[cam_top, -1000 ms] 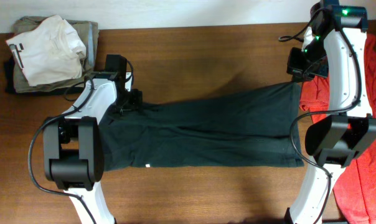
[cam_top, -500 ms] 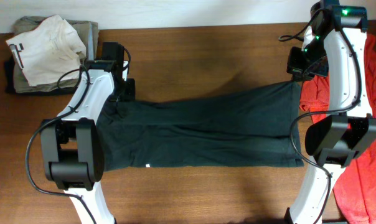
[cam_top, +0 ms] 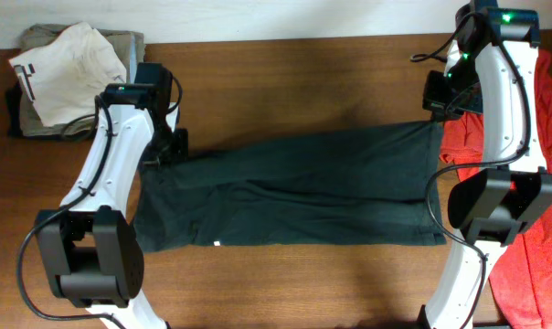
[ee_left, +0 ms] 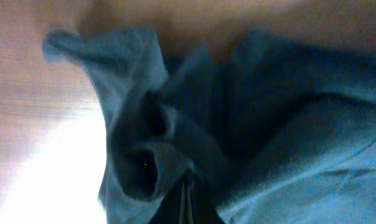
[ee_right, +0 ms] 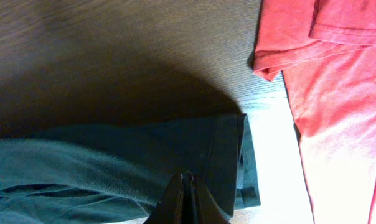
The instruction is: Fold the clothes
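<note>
The table (cam_top: 285,73) carries the top (cam_top: 294,196) spread across its centre, long axis running left to right and the near edge lying free. Both grips are on the far edge. The left gripper (ee_left: 187,198) is pinched on bunched cloth at the far-left corner. The right gripper (ee_right: 187,186) is closed on the far-right hem (red cloth (ee_right: 337,93) just beyond). The fold probably runs far to near.

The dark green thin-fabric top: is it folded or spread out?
Spread out: the dark green top lies long across the wooden table.

place: robot lab bench | cues: wooden table (cam_top: 294,82); white robot arms (cam_top: 111,174); folded garment pile (cam_top: 66,73)
</note>
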Tool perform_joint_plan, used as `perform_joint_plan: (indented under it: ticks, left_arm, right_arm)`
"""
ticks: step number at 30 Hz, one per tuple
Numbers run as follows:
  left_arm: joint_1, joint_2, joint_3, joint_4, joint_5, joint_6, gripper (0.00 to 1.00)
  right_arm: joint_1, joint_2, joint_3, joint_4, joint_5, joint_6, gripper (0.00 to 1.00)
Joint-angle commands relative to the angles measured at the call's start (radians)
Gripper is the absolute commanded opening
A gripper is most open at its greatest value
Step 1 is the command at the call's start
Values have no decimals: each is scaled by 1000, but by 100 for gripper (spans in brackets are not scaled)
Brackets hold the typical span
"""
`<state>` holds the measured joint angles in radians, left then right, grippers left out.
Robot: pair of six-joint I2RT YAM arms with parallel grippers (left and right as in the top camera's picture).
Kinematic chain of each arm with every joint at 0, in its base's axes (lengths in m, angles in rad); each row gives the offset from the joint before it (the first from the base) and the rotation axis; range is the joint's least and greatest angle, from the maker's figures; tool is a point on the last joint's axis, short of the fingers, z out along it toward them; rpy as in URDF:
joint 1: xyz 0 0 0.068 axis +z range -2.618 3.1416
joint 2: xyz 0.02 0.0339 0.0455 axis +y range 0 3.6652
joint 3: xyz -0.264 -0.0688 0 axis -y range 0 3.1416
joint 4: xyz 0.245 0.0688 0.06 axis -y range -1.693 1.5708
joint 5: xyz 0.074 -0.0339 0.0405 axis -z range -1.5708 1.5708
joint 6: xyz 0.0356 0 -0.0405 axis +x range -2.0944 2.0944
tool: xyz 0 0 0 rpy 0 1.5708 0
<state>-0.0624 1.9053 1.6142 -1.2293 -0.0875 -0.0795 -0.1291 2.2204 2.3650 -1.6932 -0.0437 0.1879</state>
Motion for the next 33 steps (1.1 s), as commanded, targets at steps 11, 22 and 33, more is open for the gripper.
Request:
perform_joint_plan:
  ticks: [11, 22, 33]
  left_arm:
    - [68, -108, 4, -317, -61, -72, 1]
    - [68, -108, -292, -155, -59, -186, 1]
    - [68, -106, -412, 0, -48, -210, 2]
  right_arm:
    - [5, -227, -330, 2, 37, -14, 4]
    - [5, -227, -471, 35, 83, 12, 4]
    - [4, -227, -763, 112, 83, 12, 4]
